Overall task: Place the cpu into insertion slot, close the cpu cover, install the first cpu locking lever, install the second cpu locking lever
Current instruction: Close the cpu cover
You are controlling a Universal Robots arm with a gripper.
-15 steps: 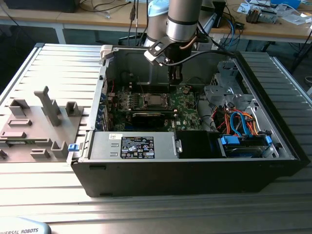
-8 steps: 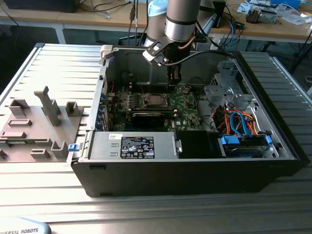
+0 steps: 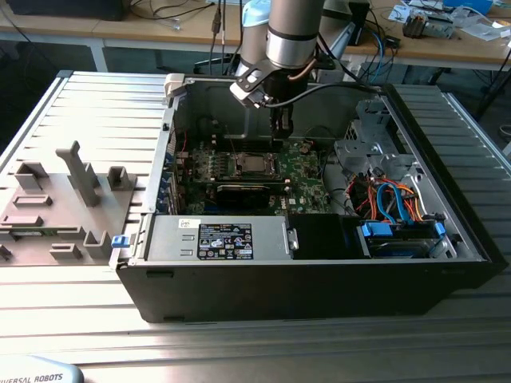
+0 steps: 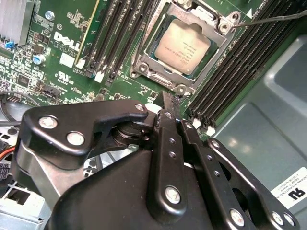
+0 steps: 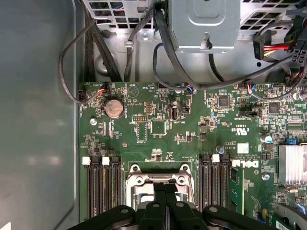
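We see the cpu (image 4: 183,45), a small flat square chip with a dull silver-grey top, lying level in the insertion slot (image 4: 169,67), which sits near the middle of the green circuit board (image 4: 129,84). Only a narrow dark edge of the slot shows around the chip. The cpu cover (image 4: 217,52), a thin silvery metal frame, lies down flat on the slot, parallel to the board, and its square cut-out leaves the chip's top bare. We make out one cpu locking lever (image 4: 276,18), a thin silvery rod reaching from the cover's corner out over the board. We cannot tell whether it is latched.
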